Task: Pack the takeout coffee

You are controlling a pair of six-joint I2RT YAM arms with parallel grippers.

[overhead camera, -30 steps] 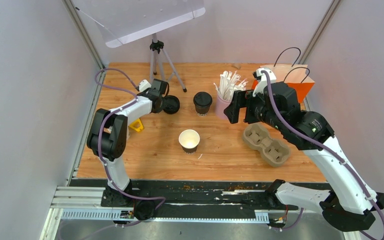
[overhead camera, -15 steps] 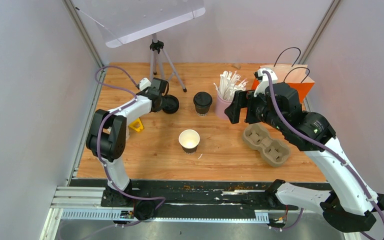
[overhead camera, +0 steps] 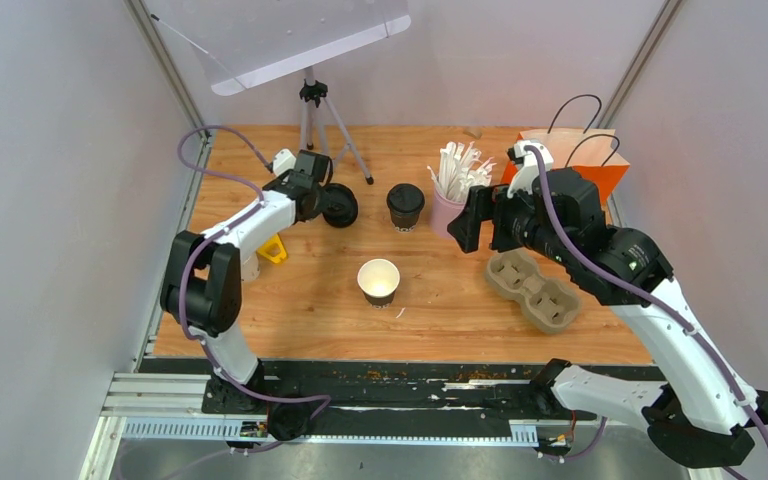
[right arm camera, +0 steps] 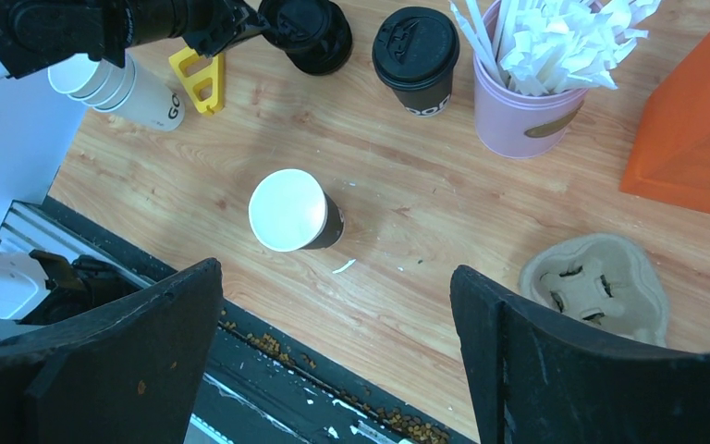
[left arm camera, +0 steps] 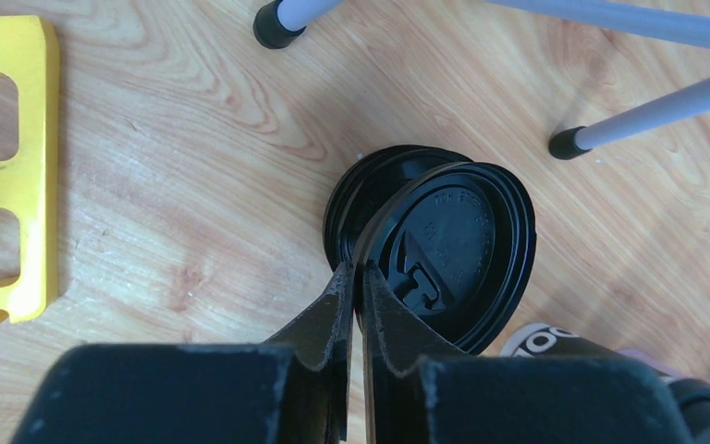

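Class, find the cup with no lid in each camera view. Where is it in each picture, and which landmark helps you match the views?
Top view: the lidless cup stands mid-picture, just left of centre.
Left wrist view: it is not in this picture.
Right wrist view: the lidless cup is left of centre, its white inside facing the camera.
Shared landmark: the yellow piece shows in all three views.

1. Top external looks down from high behind the near edge, over the whole table (overhead camera: 440, 300).
2. Left wrist faces straight down, very close on a black lid (left arm camera: 462, 222).
3. Right wrist looks down from higher, sharing that lid and the lidless cup (right arm camera: 287, 208) with top external.
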